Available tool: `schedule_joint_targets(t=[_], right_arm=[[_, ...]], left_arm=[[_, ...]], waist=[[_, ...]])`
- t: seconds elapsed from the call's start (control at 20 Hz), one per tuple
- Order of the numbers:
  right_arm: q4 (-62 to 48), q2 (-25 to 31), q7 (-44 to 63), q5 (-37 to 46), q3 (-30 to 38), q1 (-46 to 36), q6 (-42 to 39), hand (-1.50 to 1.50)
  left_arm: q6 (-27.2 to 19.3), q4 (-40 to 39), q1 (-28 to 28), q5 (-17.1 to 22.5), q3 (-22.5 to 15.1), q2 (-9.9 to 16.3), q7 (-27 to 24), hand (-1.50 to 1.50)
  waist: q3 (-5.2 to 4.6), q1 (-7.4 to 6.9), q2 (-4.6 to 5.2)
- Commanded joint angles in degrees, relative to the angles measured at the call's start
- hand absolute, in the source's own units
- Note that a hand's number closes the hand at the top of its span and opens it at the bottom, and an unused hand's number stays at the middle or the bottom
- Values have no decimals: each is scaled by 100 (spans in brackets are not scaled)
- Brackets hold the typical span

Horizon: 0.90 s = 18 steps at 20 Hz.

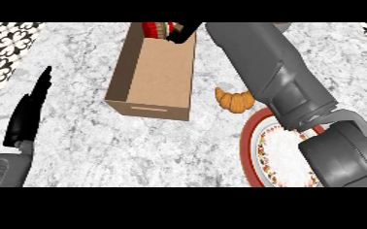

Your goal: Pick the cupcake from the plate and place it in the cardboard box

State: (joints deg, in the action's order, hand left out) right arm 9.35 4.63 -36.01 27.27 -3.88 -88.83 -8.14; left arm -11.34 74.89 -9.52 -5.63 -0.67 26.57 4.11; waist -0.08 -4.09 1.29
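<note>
Reaching across the table point(86, 140), the right hand point(183, 33) hangs over the far end of the cardboard box point(161, 73), its fingers curled round the cupcake point(156, 29), which sits just inside the box's far wall, likely so it lands on the box floor. The red-rimmed plate point(251, 140) lies bare under the forearm, a croissant point(234, 100) beside it. At the view's left edge, the left hand point(32, 106) rests, fingers straight.
</note>
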Motion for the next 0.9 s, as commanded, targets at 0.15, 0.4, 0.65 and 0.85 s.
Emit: schedule_joint_targets(t=[0.15,0.4,0.65,0.85], right_arm=[[-281,-450,514,-106,122,-206,258,150],[-362,-459,755,-5,-150,-183,481,150],[-579,-462,1324,-129,-154,11,560,-150],[-638,-463,1423,-254,-106,151,246,-150]], left_arm=[[-4,-95,-110,-63,-19,-116,-157,0],[120,-23,-436,-131,-191,-170,159,0],[101,-120,-427,-227,-243,-217,-79,0],[239,-87,-581,-158,-225,-183,4,0]], waist=[[-10,-165,75],[-15,-395,124],[-21,-560,143],[-17,-666,155]])
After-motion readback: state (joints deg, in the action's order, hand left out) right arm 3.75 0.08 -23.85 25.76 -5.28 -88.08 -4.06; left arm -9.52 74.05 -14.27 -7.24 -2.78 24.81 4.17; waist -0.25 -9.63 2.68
